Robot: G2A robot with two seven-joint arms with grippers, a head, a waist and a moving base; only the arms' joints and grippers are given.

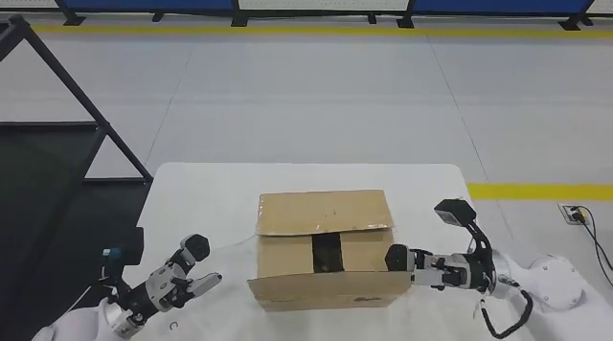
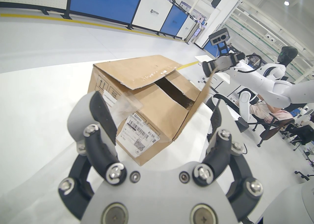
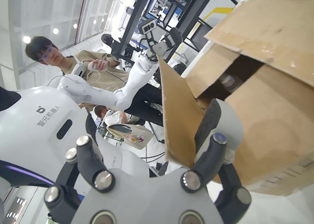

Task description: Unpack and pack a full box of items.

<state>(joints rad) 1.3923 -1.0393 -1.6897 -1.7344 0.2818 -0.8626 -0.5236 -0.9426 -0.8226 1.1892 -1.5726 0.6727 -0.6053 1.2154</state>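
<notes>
A brown cardboard box (image 1: 326, 255) stands on the white table (image 1: 201, 197), its top flaps partly open with a dark gap (image 1: 329, 252) between them. Through that gap a small round item (image 3: 227, 80) shows inside. My right gripper (image 1: 395, 257) is at the box's right side, open, and the raised front flap (image 3: 176, 112) stands between its fingers, resting against one finger (image 3: 211, 122). My left gripper (image 1: 203, 264) hovers open over the table, left of the box and apart from it. In its own view the box (image 2: 147, 102) lies beyond its spread fingers (image 2: 100, 114).
A black metal rack (image 1: 57, 149) stands off the table's left side. The table's front edge runs close under both arms. Bare tabletop lies behind and to the left of the box.
</notes>
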